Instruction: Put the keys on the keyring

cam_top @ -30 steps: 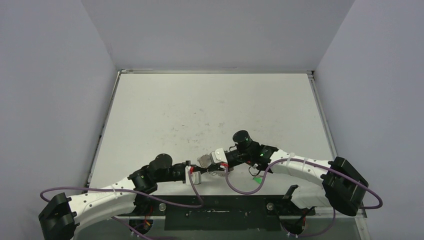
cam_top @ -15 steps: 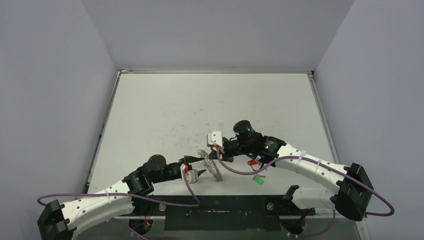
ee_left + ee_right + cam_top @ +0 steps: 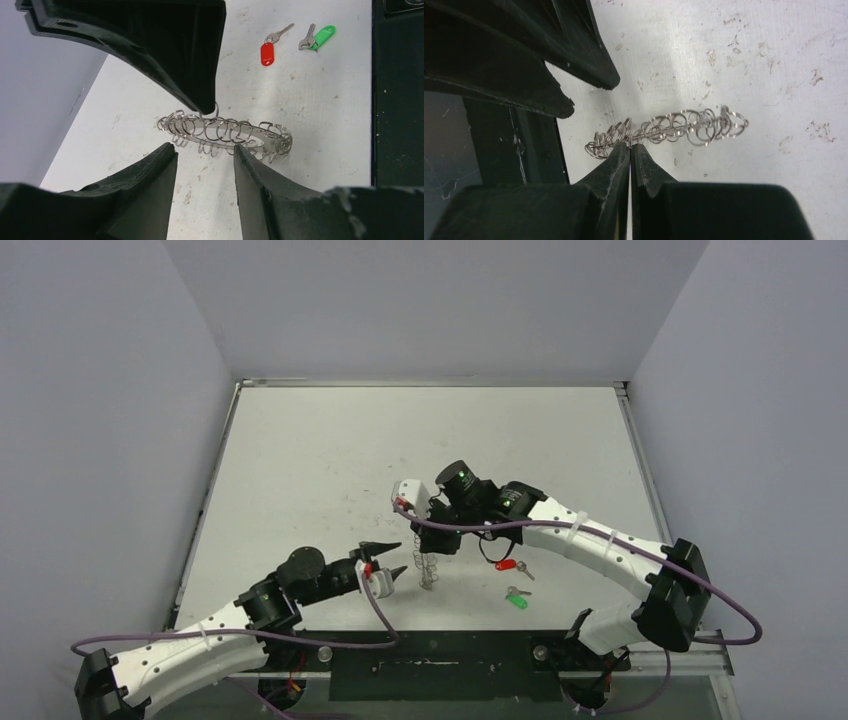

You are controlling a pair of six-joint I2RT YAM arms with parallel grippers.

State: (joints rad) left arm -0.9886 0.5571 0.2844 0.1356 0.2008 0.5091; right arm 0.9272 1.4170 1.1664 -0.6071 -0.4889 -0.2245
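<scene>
Right end effector (image 3: 630,150) is pressed shut on a thin wire loop of the keyring (image 3: 669,127) — a slim hold, so we judge the ring could swing or slip free. Our left end effector (image 3: 204,150) stands spread just beside the ring and might knock it. The red-tagged key (image 3: 269,52) and green-tagged key (image 3: 320,37) lie flat on the counter (image 3: 330,460), apart from the ring.

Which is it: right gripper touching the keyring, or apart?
Touching. In the right wrist view the right gripper is shut on the edge loops of the keyring, with no gap.
</scene>
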